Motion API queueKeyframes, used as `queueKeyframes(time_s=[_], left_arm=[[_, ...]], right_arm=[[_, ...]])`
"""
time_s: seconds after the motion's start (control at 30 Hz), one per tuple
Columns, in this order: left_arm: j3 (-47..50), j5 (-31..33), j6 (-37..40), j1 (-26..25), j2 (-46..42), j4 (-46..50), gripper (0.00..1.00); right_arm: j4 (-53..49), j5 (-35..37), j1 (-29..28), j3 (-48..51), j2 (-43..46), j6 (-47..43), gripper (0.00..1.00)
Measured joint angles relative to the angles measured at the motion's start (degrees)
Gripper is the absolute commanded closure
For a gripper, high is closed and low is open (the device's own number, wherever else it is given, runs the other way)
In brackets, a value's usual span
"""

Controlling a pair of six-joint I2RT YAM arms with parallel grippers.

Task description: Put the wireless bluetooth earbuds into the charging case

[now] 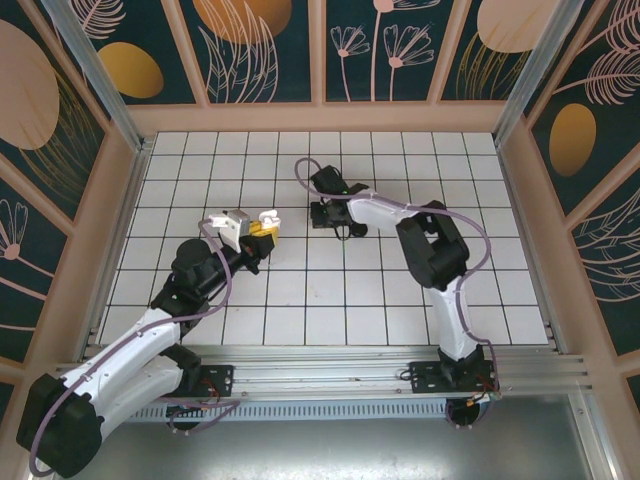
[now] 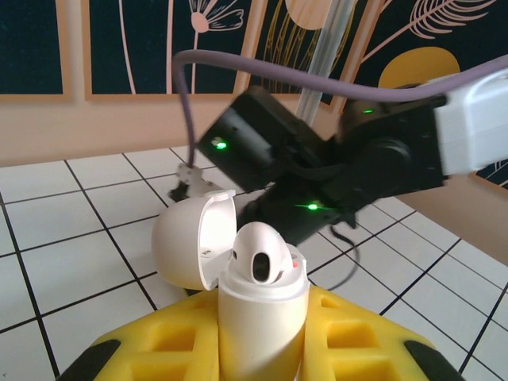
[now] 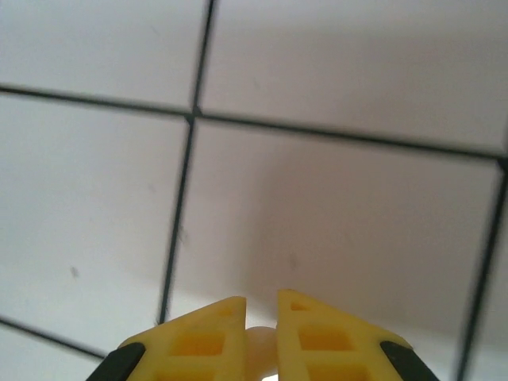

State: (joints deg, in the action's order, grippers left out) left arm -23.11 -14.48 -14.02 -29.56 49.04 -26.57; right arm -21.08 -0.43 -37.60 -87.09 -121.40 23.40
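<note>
White glossy plastic makes up the charging case, a rounded cylinder clamped upright between the ridged yellow fingers of the left gripper. Its domed lid hangs open to one side. One white earbud sits in the case's mouth, smooth and egg-shaped, with a dark oval spot on its face.

Beyond the case, over the matte tiled worktop, the right gripper holds its fingers narrow on a small pale bud. It seems to be another white earbud, though little of it shows.

To insert it well, I judge that the left gripper should hold the case steady and level, with the lid clear. The right gripper should bring its bud above whatever socket is free beside the seated one, line it up, and lower it slowly before letting go. The slick surfaces could let the bud skid off the case's rim.
</note>
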Motion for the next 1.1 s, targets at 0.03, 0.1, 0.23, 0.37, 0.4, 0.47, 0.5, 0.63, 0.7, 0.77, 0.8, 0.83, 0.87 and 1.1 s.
queueKeyframes(time_s=[0.03, 0.1, 0.23, 0.37, 0.4, 0.47, 0.5, 0.63, 0.7, 0.77, 0.8, 0.83, 0.87, 1.1], left_arm=[[0.07, 0.00, -0.22, 0.00, 0.02, -0.04, 0.81], [0.13, -0.02, -0.52, 0.00, 0.07, -0.24, 0.81], [0.13, -0.39, -1.22, 0.00, 0.50, -0.72, 0.80], [0.20, -0.74, -1.73, 0.00, 1.14, -1.40, 0.81], [0.20, -0.85, -1.75, 0.00, 1.22, -1.53, 0.81], [0.20, -1.11, -1.88, 0.00, 1.27, -1.75, 0.81], [0.20, -1.14, -1.97, 0.00, 1.27, -1.86, 0.81], [0.22, -1.49, -2.19, 0.00, 1.27, -1.97, 0.80], [0.22, -1.51, -2.21, 0.00, 1.25, -1.97, 0.81], [0.31, -1.49, -2.21, 0.00, 1.05, -1.95, 0.81], [0.35, -1.46, -2.21, 0.00, 0.92, -1.92, 0.80], [0.42, -1.46, -2.19, 0.00, 0.68, -1.95, 0.80], [0.50, -1.44, -2.19, 0.00, 0.39, -1.92, 0.80], [1.16, -1.27, -2.21, 0.00, -0.68, -1.90, 0.81]], right_arm=[[0.66, 0.00, -0.11, 2.80, 1.95, 1.18, 0.87], [1.49, 0.37, -0.55, 6.69, 4.79, 3.10, 0.87], [2.86, 1.95, -2.73, 13.00, 9.40, 7.26, 0.87], [4.66, 3.08, -5.22, 17.38, 11.23, 11.37, 0.88], [4.85, 3.48, -5.75, 18.05, 11.26, 12.22, 0.88], [5.40, 4.63, -6.80, 19.26, 11.26, 14.08, 0.86], [5.73, 5.14, -7.13, 19.32, 11.28, 14.71, 0.85], [6.12, 5.57, -7.78, 19.34, 11.30, 16.98, 0.77], [6.10, 5.55, -7.89, 19.34, 11.30, 17.57, 0.72], [6.05, 5.51, -7.89, 19.32, 11.32, 17.97, 0.69], [6.03, 5.42, -7.87, 19.32, 11.39, 18.10, 0.68], [5.90, 5.20, -7.87, 19.32, 11.54, 18.34, 0.67], [5.75, 4.81, -7.80, 19.32, 11.78, 18.53, 0.66], [5.90, -1.27, -5.86, 19.32, 16.15, 18.97, 0.65]])
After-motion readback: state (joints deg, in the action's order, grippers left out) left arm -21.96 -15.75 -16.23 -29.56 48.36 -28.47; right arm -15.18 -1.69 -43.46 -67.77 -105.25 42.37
